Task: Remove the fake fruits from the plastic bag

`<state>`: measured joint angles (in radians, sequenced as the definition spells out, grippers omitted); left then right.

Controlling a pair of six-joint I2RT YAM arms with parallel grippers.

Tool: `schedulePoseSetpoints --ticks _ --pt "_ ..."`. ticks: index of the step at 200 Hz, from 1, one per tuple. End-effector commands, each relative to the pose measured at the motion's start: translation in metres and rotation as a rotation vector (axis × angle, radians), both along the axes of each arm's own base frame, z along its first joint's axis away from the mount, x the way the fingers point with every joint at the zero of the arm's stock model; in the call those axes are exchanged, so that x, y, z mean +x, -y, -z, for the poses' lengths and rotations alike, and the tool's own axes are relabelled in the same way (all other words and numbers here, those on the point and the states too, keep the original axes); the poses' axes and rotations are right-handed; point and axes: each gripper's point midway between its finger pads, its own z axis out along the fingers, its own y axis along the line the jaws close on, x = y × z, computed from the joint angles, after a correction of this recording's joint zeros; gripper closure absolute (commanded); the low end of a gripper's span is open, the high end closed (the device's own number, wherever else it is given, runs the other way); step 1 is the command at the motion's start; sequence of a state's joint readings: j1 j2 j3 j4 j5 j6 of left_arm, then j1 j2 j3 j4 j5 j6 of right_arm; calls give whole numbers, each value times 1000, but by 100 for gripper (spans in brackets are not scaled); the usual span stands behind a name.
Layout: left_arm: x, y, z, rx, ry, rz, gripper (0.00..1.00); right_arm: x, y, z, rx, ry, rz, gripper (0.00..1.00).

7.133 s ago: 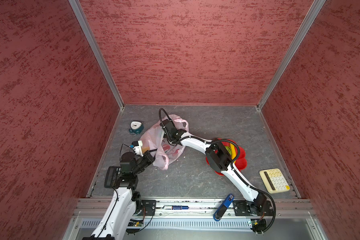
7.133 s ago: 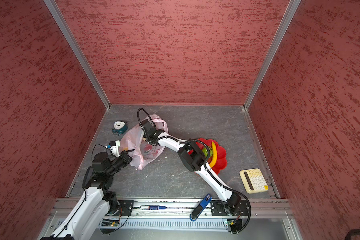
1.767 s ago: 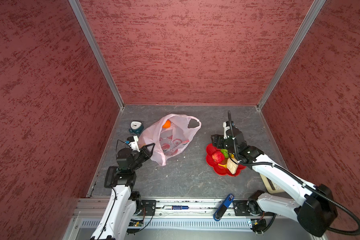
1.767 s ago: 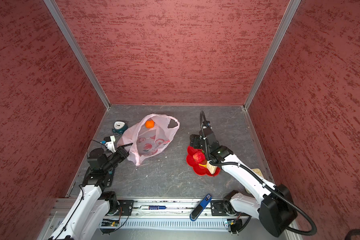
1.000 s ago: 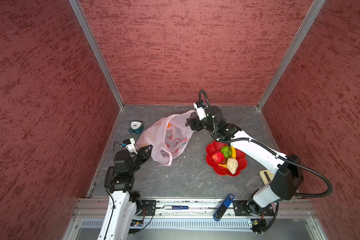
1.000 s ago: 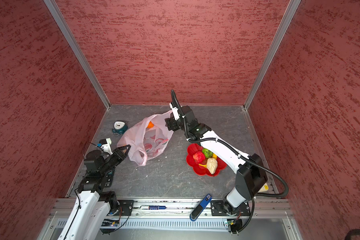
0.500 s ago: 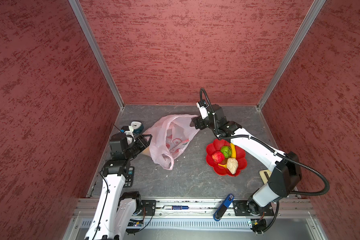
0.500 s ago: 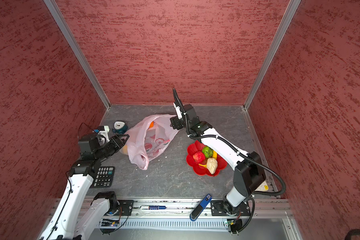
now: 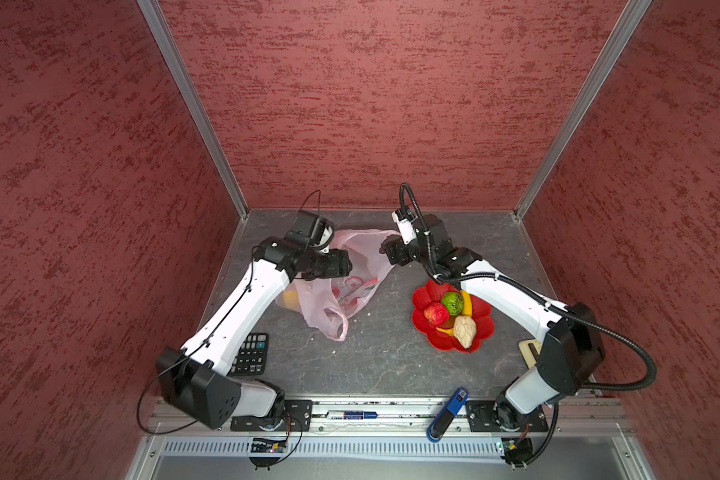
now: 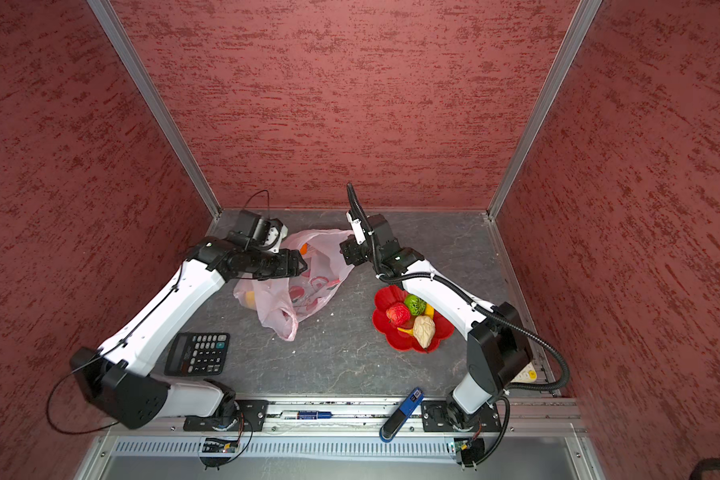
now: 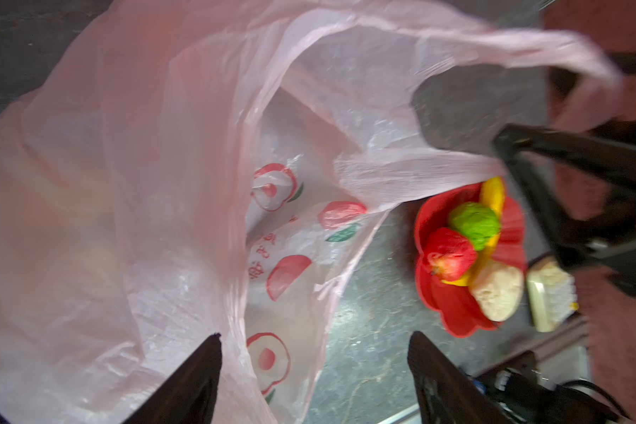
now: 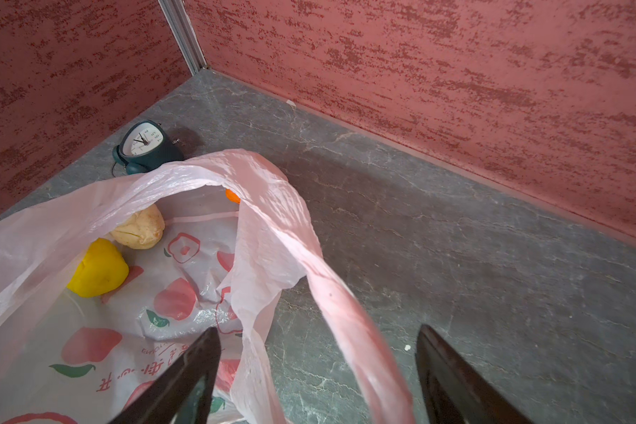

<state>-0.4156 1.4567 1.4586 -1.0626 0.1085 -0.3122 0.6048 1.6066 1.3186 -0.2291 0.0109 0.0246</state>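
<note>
The plastic bag [image 9: 364,257] is being shown lying on the grey table [image 9: 391,365], towards its far left, with its mouth gaping. The left claw [image 11: 314,367] is being held released above the bag's mouth. Its jaws are wide apart, the film is lying right beside one finger, and nothing is being gripped. The right claw [image 12: 316,367] is likewise being held released at the bag's right-hand edge, with a handle strip running loosely between its fingers without being pinched.

Inside the bag, a yellow lemon [image 12: 98,268], a cream wrinkled lump [image 12: 140,227] and an orange [image 12: 232,195], partly hidden by the rim, are being shown in the right wrist view. Right of the bag and apart from it, a red plate [image 9: 422,299] is being occupied by a strawberry [image 9: 435,313], a green bumpy ball [image 9: 452,302], a banana [image 9: 467,303] and a second cream lump [image 9: 464,330]. A clock [image 12: 144,145] is being shown in the far left corner, just behind the bag.
</note>
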Motion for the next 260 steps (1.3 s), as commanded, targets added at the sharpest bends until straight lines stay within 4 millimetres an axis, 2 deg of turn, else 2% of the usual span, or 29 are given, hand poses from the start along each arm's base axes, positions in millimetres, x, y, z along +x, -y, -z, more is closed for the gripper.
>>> schedulePoseSetpoints --ticks 1,30,55,62,76,101,138,167,195,215,260 --pt "4 -30 24 279 -55 -3 22 -4 3 -21 34 55 -12 16" --pt "27 -35 45 431 -44 -19 29 -11 9 -28 42 65 -9 16" --pt "44 -36 53 497 4 -35 55 -18 15 -36 50 78 -1 15" --pt "49 -35 51 498 31 -35 64 -20 17 -38 51 83 2 15" --pt "59 -32 43 493 107 -34 75 -21 19 -40 46 84 5 15" --pt "68 -26 25 457 223 -25 87 -19 24 -46 13 103 13 12" --pt "58 -20 16 418 282 6 91 -6 18 -46 -62 101 -24 9" --pt "46 -15 18 400 312 32 93 6 16 -58 -121 150 -31 9" --pt "37 -12 14 415 351 37 93 9 4 -68 -166 159 -110 9" --pt "36 -10 10 419 379 37 93 8 -6 -59 -199 119 -181 11" --pt "34 -5 -2 404 442 51 93 1 -14 -26 -266 46 -278 12"
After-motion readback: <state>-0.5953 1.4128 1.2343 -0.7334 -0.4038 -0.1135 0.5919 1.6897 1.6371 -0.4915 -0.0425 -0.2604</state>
